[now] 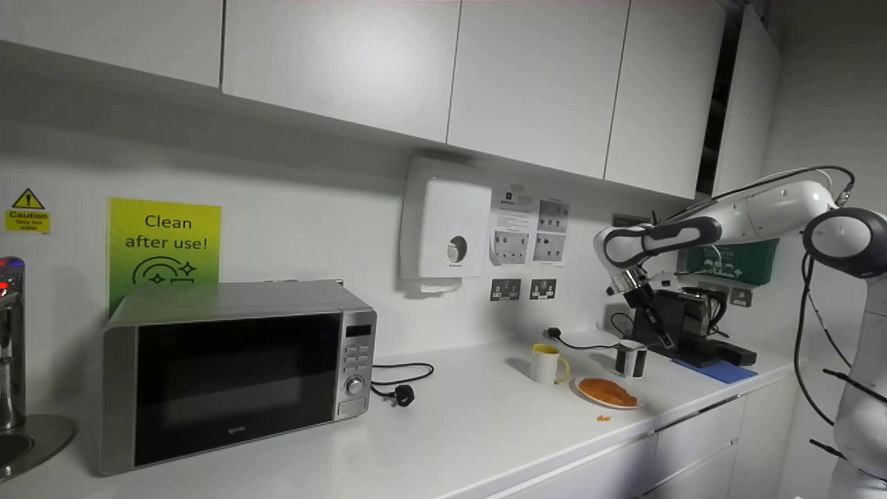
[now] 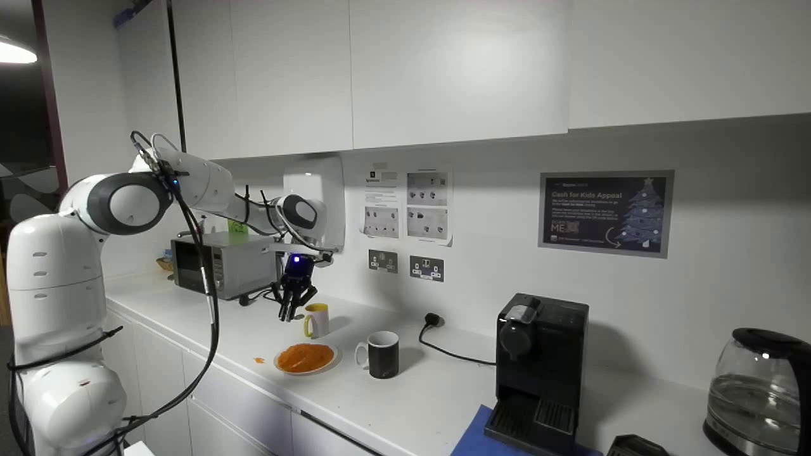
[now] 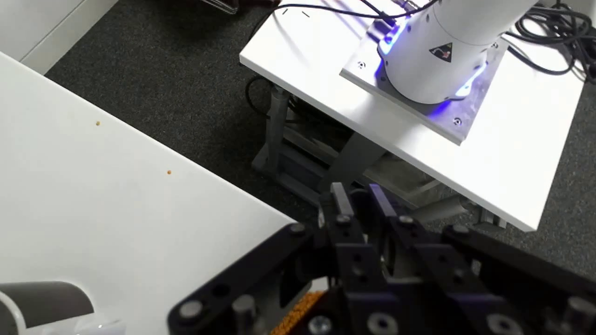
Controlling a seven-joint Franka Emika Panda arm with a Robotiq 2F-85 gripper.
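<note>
The gripper (image 3: 358, 190) is being held clenched, clear of the tabletop (image 2: 437, 387), its jaws being parted by only a narrow gap. In an exterior view, an orange heap (image 2: 305, 356) is being carried by the plate (image 2: 329, 367), lower down near the gripper; a yellow-handled mug (image 2: 321, 321) is being seen beyond it, a black mug (image 2: 384, 358) to its right, a coffee machine (image 2: 538, 373) farther right.

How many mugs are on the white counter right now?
2. A white-and-yellow cylindrical mug stands beside the round white plate; a black-and-white cylindrical mug stands between that plate and the boxy black coffee machine. More may be hidden behind that machine.
</note>
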